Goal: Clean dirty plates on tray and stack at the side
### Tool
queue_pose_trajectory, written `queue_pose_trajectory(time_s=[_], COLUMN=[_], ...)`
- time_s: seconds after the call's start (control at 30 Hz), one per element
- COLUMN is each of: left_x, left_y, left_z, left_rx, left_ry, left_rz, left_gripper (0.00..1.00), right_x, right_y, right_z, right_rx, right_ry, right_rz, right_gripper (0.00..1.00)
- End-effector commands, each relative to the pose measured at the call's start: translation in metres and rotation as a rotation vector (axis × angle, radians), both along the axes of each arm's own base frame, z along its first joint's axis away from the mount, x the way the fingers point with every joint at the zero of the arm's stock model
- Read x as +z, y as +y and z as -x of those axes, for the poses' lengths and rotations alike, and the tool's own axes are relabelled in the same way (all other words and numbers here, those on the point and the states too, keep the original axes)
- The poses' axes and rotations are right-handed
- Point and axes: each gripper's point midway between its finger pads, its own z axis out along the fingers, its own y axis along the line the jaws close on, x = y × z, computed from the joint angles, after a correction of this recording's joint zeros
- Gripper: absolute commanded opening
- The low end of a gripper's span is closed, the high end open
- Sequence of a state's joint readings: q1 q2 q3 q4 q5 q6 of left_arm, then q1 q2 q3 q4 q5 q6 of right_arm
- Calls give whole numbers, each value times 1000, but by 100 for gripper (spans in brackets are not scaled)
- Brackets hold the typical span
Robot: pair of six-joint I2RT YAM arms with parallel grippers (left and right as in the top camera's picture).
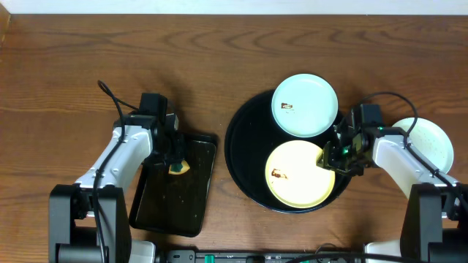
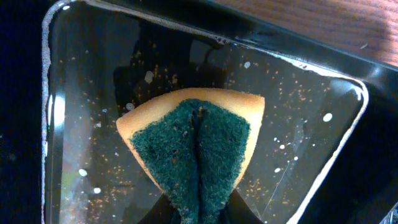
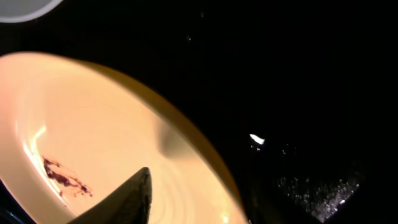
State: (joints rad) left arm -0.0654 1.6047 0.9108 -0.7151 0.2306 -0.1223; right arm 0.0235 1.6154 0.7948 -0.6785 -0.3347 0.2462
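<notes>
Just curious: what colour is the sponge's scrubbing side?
Dark green; the sponge shows best in the left wrist view.

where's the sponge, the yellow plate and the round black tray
sponge [image 2: 193, 152]: left wrist view, on its green scouring face
yellow plate [image 1: 301, 183]: overhead view, on its bare centre
round black tray [image 1: 247, 142]: overhead view, on its bare floor left of the plates

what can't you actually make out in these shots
- Right gripper: the right wrist view shows one fingertip over the yellow plate. The other is dark against the black tray, so its grip is unclear.
- Left gripper: in the left wrist view, the sponge and the bottom edge hide its fingers.
- Far-right plate: overhead, the right arm covers part of it.
</notes>
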Motion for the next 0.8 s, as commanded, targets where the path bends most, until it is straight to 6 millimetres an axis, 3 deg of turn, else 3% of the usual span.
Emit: queue_pose_trajectory(time_s=[0.0, 0.03, 0.07, 0.27, 0.53, 0.77], left_x=[-2, -2, -2, -2, -8, -46], left_y=[0, 0, 0, 1, 28, 23], left_z=[3, 3, 3, 3, 5, 37], left_rx=[-14, -14, -13, -14, 27, 32], left_ry=[10, 10, 11, 9, 15, 89], left_rz=[4, 4, 4, -2, -155, -123], left_gripper=[12, 9, 8, 7, 8, 8], right_x=[-17, -18, -19, -19, -19, -18], right_y=[0, 0, 0, 0, 0, 3], right_z=[20, 21, 22, 22, 23, 24], right_rx=[-29, -32, -38, -50, -49, -36], right_ry=[65, 68, 71, 76, 80, 79], right_rz=[-6, -6, -6, -7, -8, -26], right_gripper=[13, 4, 1, 1, 1, 1])
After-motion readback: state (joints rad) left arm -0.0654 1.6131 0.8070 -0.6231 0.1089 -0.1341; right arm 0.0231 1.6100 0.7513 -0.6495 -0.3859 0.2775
